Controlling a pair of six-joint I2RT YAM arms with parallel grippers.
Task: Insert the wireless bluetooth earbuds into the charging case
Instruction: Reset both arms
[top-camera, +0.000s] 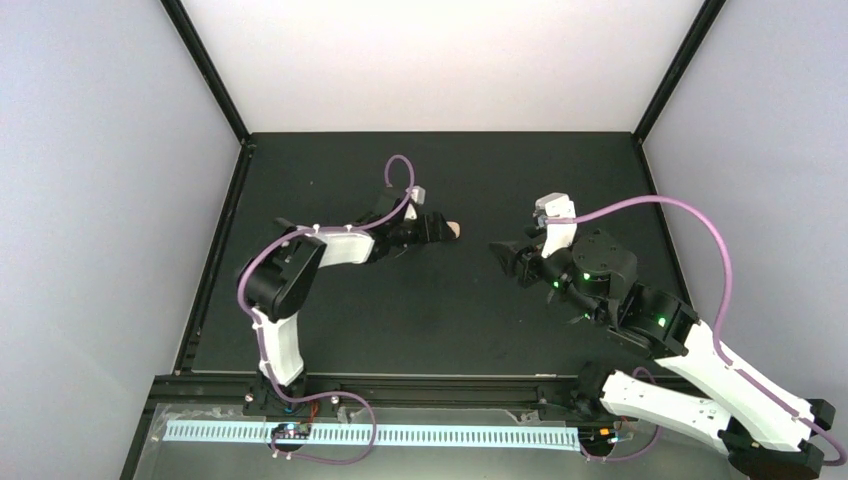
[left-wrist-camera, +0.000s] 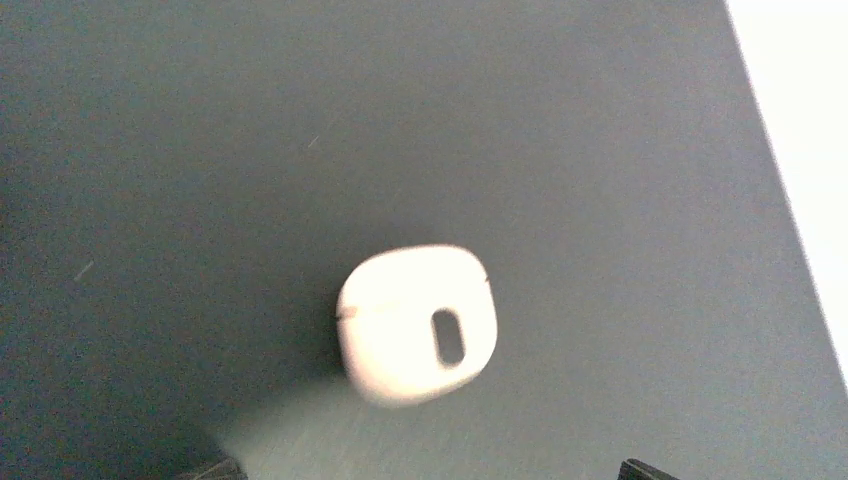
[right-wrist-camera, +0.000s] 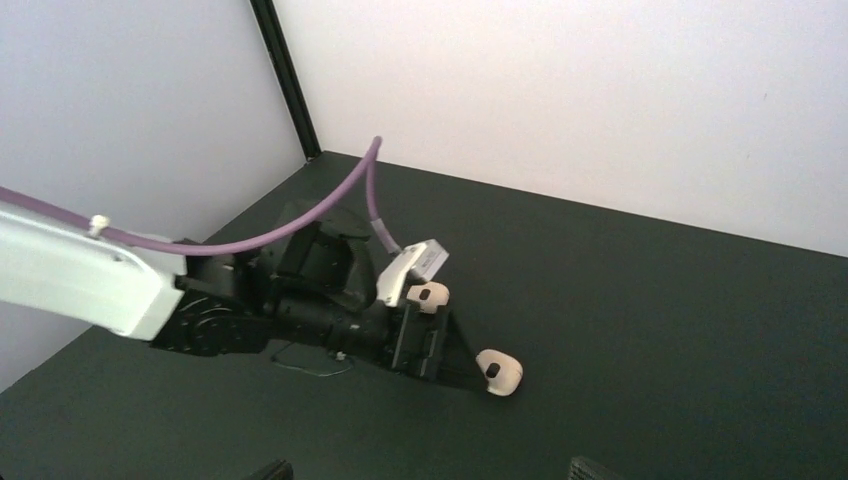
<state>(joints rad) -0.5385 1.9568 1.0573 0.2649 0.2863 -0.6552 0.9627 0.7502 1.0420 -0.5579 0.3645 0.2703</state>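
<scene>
- We see the case (left-wrist-camera: 415, 325), a cream rounded shell with a dark oval spot on its face. It lies on the dark table (top-camera: 400, 330), a little below the middle of the left wrist view.
- A thin seam shows at the case's left edge in that view. We cannot tell whether the lid is fully shut.
- From the top view the case (top-camera: 453, 229) is a small pale dot just right of centre, right at the tip of the left gripper (top-camera: 438, 229).
- The left gripper's jaws are spread. In its own wrist view only two dark fingertips (left-wrist-camera: 640, 468) show, at the bottom corners. The case sits ahead of the gap between them, apart from both.
- In the right wrist view the case (right-wrist-camera: 498, 372) lies low and right of centre, just past the end of the left gripper (right-wrist-camera: 425, 345). We cannot tell whether a finger touches it there.
- The right gripper (top-camera: 507, 257) sits right of centre in the top view, pointing left toward the case but well apart from it. Its jaws are spread wide and hold nothing.
- In the right wrist view its two fingertips (right-wrist-camera: 598, 467) just show at the bottom edge, far apart.
- A purple cable (top-camera: 400, 165) loops above the left wrist.
</scene>
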